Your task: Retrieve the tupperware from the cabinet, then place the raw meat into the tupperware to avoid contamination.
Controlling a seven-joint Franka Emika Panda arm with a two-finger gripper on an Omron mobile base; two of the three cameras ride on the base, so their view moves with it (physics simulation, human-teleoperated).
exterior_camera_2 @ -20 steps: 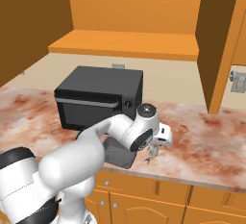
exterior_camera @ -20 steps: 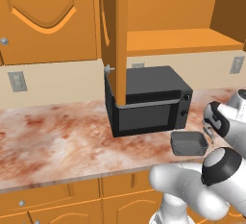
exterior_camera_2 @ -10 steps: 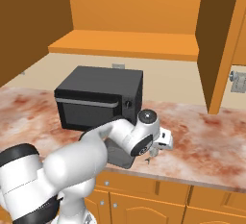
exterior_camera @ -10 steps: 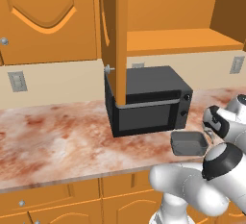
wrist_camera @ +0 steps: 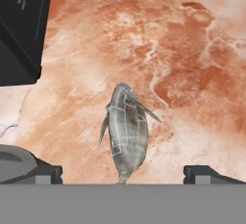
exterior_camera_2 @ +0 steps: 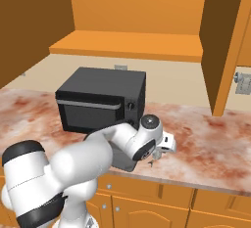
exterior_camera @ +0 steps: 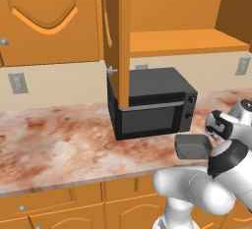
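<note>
The raw meat, a small grey fish point(wrist_camera: 127, 131), lies on the marbled counter. My gripper point(wrist_camera: 126, 172) hangs open just above it, one fingertip point(wrist_camera: 45, 172) on each side of the tail end and nothing held. From the right base view the gripper point(exterior_camera_2: 157, 156) points down at the counter's front, right of the microwave. The tupperware point(exterior_camera: 193, 146), a shallow grey container, sits on the counter in front of the microwave's right end, beside my wrist; my arm partly hides the tupperware point(exterior_camera_2: 121, 159). The cabinet point(exterior_camera: 118, 41) stands open above, its shelf point(exterior_camera_2: 127, 46) bare.
A black microwave point(exterior_camera: 152, 105) stands against the wall under the open cabinet door; its corner point(wrist_camera: 21, 26) lies close on the hand's left. The counter point(exterior_camera: 59, 144) stretches left. Drawer fronts point(exterior_camera_2: 147, 205) run below the front edge.
The hand has shifted slightly right and down toward the counter. Its jaws stayed open. The tupperware has not moved.
</note>
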